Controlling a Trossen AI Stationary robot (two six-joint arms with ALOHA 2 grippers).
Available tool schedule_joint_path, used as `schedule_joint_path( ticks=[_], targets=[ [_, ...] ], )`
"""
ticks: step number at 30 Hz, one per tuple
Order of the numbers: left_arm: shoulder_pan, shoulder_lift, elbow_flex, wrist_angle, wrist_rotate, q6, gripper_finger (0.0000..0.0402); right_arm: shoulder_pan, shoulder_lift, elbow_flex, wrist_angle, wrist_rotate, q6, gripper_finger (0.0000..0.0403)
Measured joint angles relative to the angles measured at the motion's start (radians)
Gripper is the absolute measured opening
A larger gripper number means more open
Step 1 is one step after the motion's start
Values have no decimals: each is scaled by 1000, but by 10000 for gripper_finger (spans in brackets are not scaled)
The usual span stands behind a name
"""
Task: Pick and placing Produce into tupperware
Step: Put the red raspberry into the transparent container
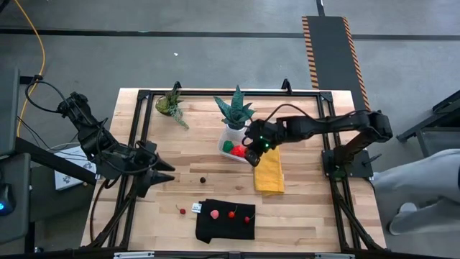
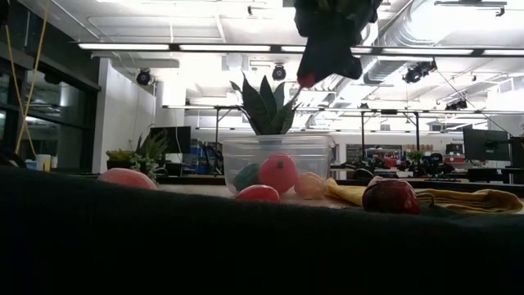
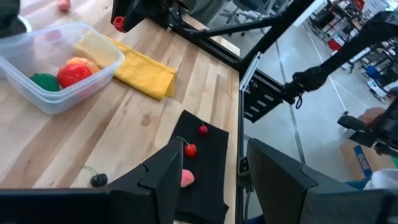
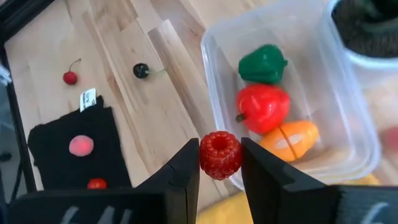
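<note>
Where the wooden tabletop [image 1: 180,191] carries the clear tupperware [image 1: 231,146], everything else can be placed from that box. Just behind it stands a spiky green plant in a white pot [image 1: 235,116], and a smaller potted plant [image 1: 171,103] sits farther off toward the left back corner. A yellow cloth [image 1: 269,173] lies touching the tupperware's front right corner, partly under the right arm. A black cloth [image 1: 226,221] lies well in front of the box, near the front edge of the tabletop.

Inside the tupperware rest three pieces of produce: a red tomato-like fruit [image 4: 263,107], a green pepper [image 4: 262,63] and an orange slice [image 4: 288,139]. On the black cloth sit a pink piece [image 1: 215,214] and two small red cherries [image 1: 232,213], with another cherry [image 1: 182,211] on bare wood just left of the cloth. A dark berry [image 1: 204,180] lies alone on the wood between the box and the black cloth.

The right claw [image 4: 219,163] hangs above the tupperware's front edge, its fingers clamped on a red raspberry [image 4: 219,154] that is clear of the box. The left claw [image 3: 211,171] waits far to the left of the tupperware, fingers parted and holding nothing.
</note>
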Motion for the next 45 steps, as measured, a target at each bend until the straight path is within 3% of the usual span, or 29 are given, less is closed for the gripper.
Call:
schedule_joint_path(
  ticks=[12, 24, 45],
  targets=[
    [0, 0, 0, -2, -83, 0, 168, -52, -1, 144, -161, -15, -288, 81],
    [0, 0, 0, -24, -148, 0, 168, -152, 2, 149, -265, -66, -453, 81],
    [0, 0, 0, -56, -109, 0, 168, -141, 166, 149, -173, -103, -442, 81]
  ],
)
